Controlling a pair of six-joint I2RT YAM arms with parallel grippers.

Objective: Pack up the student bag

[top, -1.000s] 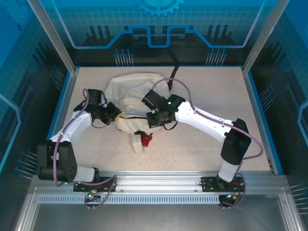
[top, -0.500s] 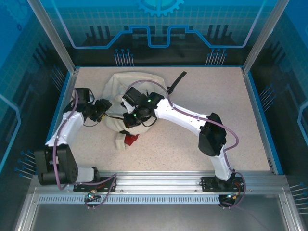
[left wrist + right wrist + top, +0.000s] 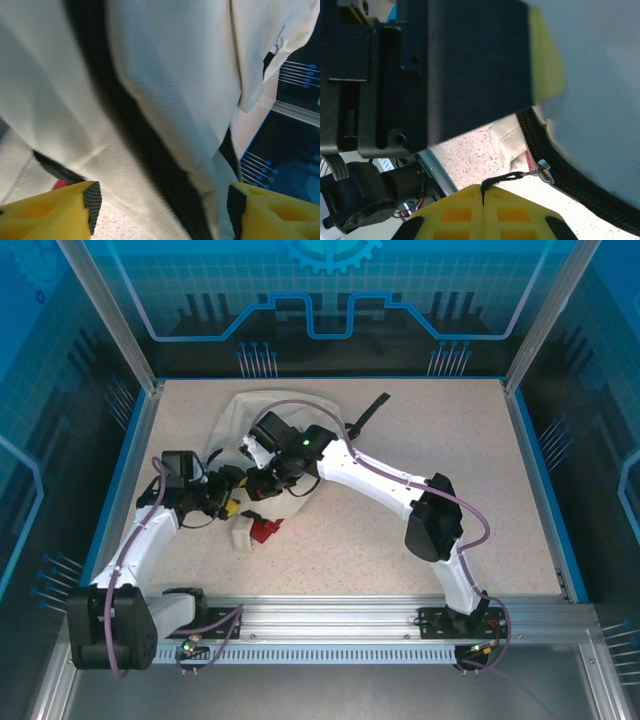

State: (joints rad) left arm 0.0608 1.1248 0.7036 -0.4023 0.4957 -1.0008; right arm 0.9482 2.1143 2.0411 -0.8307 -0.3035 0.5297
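Note:
The cream student bag (image 3: 240,420) lies at the table's back left, partly under both arms. My right gripper (image 3: 482,192) is shut on the black cord (image 3: 502,178) of the zipper pull, whose metal ring (image 3: 543,170) sits on the black zipper (image 3: 570,185). From above, the right gripper (image 3: 262,485) is at the bag's near edge. My left gripper (image 3: 232,502) is just beside it, open. Its yellow fingers (image 3: 50,215) stand wide apart on either side of bag fabric (image 3: 175,75) and a stretch of the zipper (image 3: 150,150), without touching them.
A red item (image 3: 266,530) and a cream flap (image 3: 240,536) poke out at the bag's near edge. A black strap (image 3: 368,408) trails off to the back right. The left gripper's dark body (image 3: 470,65) hangs close above the right fingers. Blue walls (image 3: 130,460) border the table.
My right gripper has dragged the zipper cord leftwards along the bag. My left gripper has opened, let go of the bag and moved nearer, to the bag's front edge.

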